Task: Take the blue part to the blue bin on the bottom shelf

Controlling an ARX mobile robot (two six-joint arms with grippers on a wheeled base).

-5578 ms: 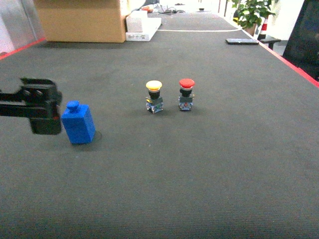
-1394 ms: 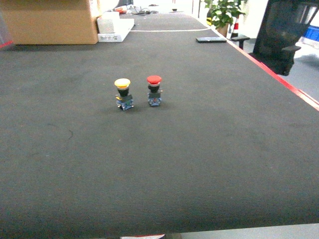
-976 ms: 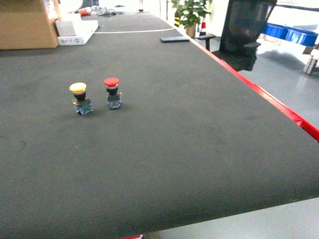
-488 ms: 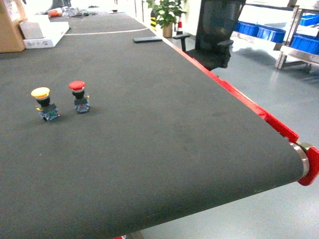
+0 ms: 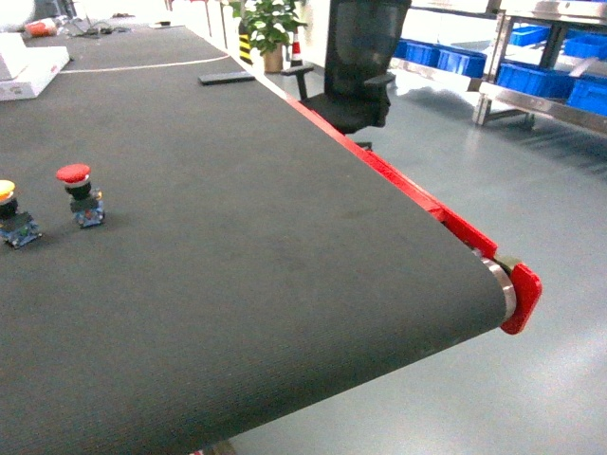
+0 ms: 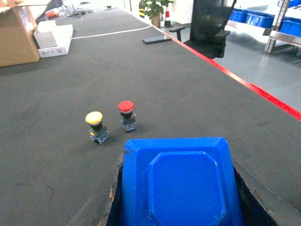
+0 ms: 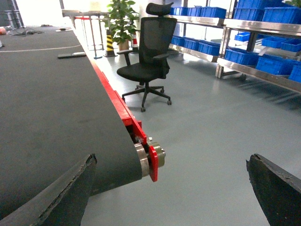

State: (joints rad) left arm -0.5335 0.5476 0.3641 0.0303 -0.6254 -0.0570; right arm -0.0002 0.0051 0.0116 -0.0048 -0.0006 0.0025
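Observation:
The blue part [image 6: 181, 183], a chunky blue plastic block, fills the bottom of the left wrist view. My left gripper [image 6: 178, 190] is shut on it, a dark finger on each side, above the black belt table [image 6: 197, 84]. My right gripper [image 7: 171, 193] hangs open and empty past the belt's end, over the grey floor. Neither gripper shows in the head view. Steel racks [image 7: 244, 68] across the floor carry blue bins [image 7: 275, 63] on several tiers. The head view shows the same blue bins [image 5: 531, 78] at top right. The lowest tier in sight is a steel shelf [image 5: 545, 106].
A yellow push button [image 6: 94, 123] and a red push button [image 6: 126, 113] stand on the belt. A black office chair [image 7: 150, 52] sits between the table and the racks. The belt ends at a roller with a red guard [image 5: 517, 294]. A cardboard box [image 6: 16, 37] stands far left.
The head view has swung right: the two buttons slid to the left edge, and the chair, floor and racks came into sight. The blue part has left the belt.

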